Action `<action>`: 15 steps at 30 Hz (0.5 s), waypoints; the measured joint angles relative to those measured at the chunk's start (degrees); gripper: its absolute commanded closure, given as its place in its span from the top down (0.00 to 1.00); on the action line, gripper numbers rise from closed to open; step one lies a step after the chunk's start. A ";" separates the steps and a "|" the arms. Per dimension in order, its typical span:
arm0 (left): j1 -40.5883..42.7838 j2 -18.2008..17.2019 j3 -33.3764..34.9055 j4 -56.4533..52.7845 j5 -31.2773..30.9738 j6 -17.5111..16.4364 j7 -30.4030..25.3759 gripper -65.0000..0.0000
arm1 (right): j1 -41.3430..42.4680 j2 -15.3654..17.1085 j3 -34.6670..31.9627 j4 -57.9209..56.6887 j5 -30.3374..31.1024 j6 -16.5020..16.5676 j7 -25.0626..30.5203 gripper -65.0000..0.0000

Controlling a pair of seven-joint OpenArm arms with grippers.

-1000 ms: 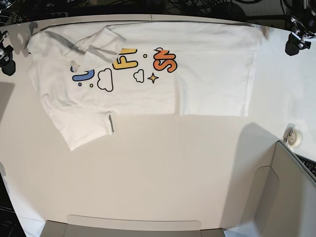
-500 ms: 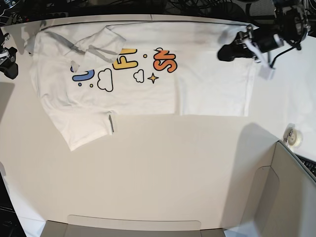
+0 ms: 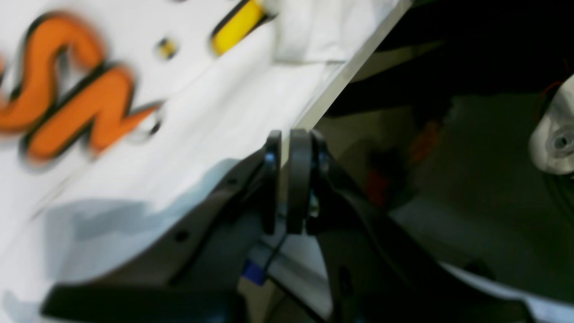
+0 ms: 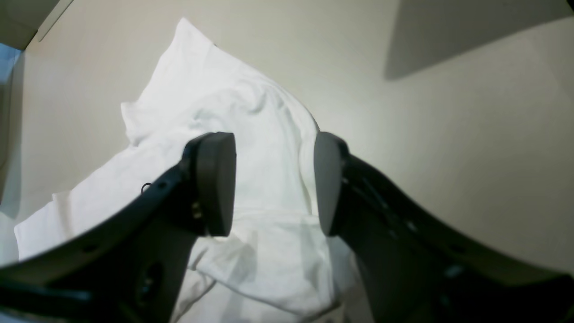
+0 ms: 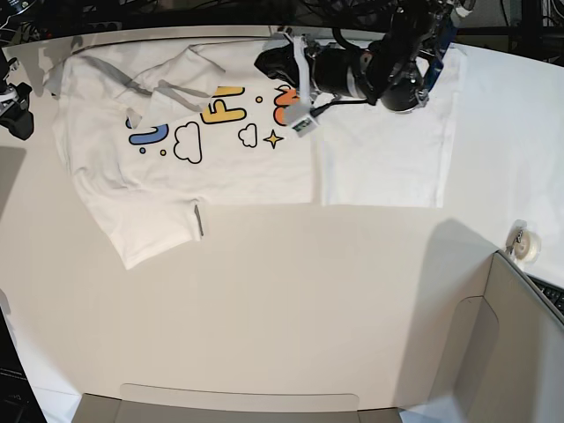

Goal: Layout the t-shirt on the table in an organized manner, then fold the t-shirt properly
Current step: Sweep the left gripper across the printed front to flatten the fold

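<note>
Right gripper (image 5: 11,97) at the tabletop (image 5: 282,308) left edge, jaws spread, empty. T-shirt (image 5: 370,163) flat along the far edge; print legible only as yellow "FI". Left gripper (image 5: 267,62) above the orange letters, jaws pressed together, empty.

t-shirt (image 5: 220,150) print: yellow letters "fi" readable, sideways in base view. orange letters, likely "sn", clearer in left wrist view, blurred. blue letters partly hidden, unreadable.
</note>
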State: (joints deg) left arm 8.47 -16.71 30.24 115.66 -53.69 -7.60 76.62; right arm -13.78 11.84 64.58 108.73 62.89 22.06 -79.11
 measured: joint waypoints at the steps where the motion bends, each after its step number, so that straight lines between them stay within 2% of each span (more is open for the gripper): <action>1: -0.94 0.92 1.90 -0.02 1.97 -0.02 0.37 0.06 | -0.04 0.00 0.00 0.00 0.07 -0.02 0.00 0.44; 7: -5.53 6.16 10.08 -1.55 9.88 -0.02 0.02 0.06 | -0.15 -0.17 0.00 0.00 0.04 0.00 -0.09 0.44; 10: -7.26 6.93 13.68 -1.77 13.14 -0.37 -2.01 0.06 | -0.15 -0.81 0.00 0.00 -0.15 0.00 -0.09 0.44; 15: -12.52 10.34 18.43 -5.84 17.84 -0.09 -3.65 0.06 | 0.02 -1.38 -0.07 0.00 -2.84 -0.02 -0.24 0.44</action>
State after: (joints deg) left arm -4.05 -6.37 48.66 109.82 -35.86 -7.68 72.97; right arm -13.76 10.46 64.51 108.73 60.05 22.04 -79.35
